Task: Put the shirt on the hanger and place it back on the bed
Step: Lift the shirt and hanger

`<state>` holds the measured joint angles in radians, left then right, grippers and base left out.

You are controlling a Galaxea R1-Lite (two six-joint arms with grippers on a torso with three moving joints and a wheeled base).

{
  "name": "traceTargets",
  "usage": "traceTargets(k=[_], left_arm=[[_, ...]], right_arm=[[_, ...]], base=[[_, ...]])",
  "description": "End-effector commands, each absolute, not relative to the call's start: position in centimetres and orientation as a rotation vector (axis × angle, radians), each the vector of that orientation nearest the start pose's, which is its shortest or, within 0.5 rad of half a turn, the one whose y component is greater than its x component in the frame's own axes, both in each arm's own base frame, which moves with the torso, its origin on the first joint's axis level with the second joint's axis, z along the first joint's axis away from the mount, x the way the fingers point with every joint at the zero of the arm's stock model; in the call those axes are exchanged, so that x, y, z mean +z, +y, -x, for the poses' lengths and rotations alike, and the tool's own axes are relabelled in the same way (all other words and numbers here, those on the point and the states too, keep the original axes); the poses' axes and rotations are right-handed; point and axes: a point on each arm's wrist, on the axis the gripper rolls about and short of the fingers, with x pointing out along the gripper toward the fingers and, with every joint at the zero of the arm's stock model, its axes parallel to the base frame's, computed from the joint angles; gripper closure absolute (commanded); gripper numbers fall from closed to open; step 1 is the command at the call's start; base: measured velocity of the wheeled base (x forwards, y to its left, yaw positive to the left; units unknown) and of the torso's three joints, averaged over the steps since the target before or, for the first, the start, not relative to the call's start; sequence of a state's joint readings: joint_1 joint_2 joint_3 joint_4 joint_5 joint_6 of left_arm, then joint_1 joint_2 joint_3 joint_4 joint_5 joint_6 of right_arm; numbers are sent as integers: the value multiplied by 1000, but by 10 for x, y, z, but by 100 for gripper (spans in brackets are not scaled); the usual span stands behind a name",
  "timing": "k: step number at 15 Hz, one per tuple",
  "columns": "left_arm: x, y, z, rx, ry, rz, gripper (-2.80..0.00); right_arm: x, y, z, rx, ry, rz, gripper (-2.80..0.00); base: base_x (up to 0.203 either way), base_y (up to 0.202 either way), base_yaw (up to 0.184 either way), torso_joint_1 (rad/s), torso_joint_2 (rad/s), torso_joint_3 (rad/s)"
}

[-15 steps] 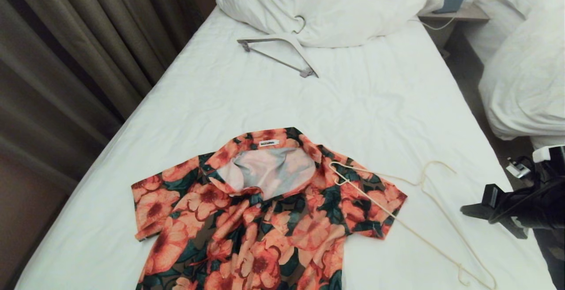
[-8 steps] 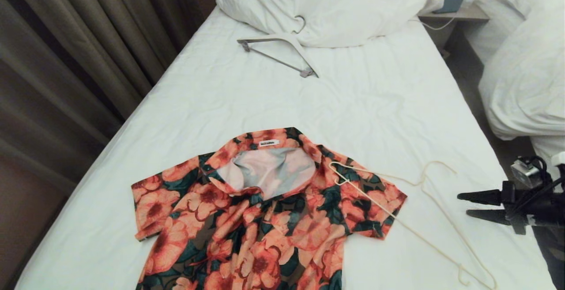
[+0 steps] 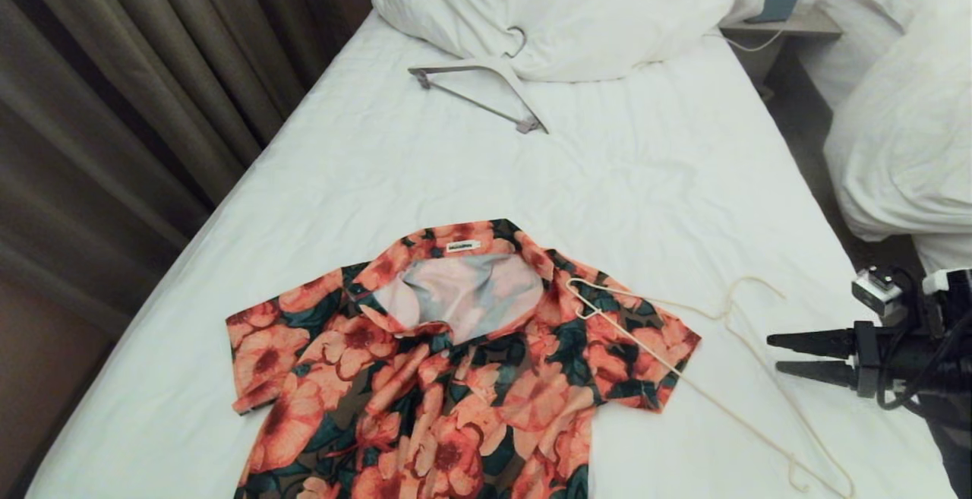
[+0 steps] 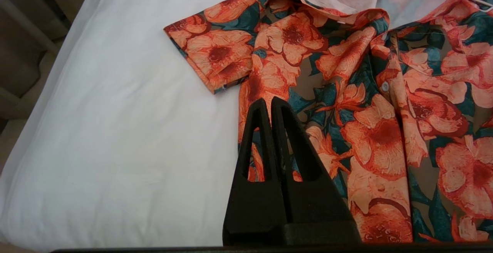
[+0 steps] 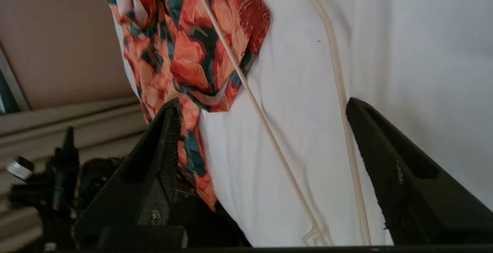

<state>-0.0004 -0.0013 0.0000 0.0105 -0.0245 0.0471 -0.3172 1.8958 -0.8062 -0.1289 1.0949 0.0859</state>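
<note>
**Q:** How did the fingers stand, and why?

**A:** The right gripper (image 3: 771, 355) hovered level just beside the hanger (image 3: 748, 366), off the side away from the shirt. Its fingers (image 5: 161, 149) were spread wide with nothing between them, apparently readied to close on the thin wire. The left gripper (image 4: 269, 106) hung above the shirt's front, fingers pressed together and empty, seemingly parked.

**Q:** And where did the task's things lie?

**A:** The hanger lay flat on the bed (image 3: 425, 172), one notched end resting on the shirt's (image 3: 456, 377) shoulder, its hook pointing toward the pillow (image 3: 577, 5). The shirt was spread face up touching the hanger, collar open, probably to admit it. A thicker white hanger (image 3: 486, 89) sat well apart, against the pillow.
</note>
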Motion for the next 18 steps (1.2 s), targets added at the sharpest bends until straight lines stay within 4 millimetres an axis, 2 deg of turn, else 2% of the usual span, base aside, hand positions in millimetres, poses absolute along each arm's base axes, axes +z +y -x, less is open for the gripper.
traceTargets(k=[1,7,12,16,17,18], left_arm=[[74,-1,23,-26,12,-47,0],[74,-1,23,-25,12,-47,0],[74,-1,23,-25,12,-47,0],[74,-1,23,-25,12,-47,0],[74,-1,23,-26,12,-47,0],[74,-1,23,-25,12,-47,0]], right_arm=[[83,-69,-290,713,793,-704,-280],[65,-57,-301,807,790,-595,-280],[54,-43,-304,962,741,-526,-280],[41,-39,-310,986,740,-509,-280],[40,-39,-311,989,729,-495,0],[40,-39,-312,989,725,-492,0]], base=[[0,0,0,0,0,0],[0,0,0,0,0,0],[0,0,0,0,0,0],[0,0,0,0,0,0],[0,0,0,0,0,0],[0,0,0,0,0,0]])
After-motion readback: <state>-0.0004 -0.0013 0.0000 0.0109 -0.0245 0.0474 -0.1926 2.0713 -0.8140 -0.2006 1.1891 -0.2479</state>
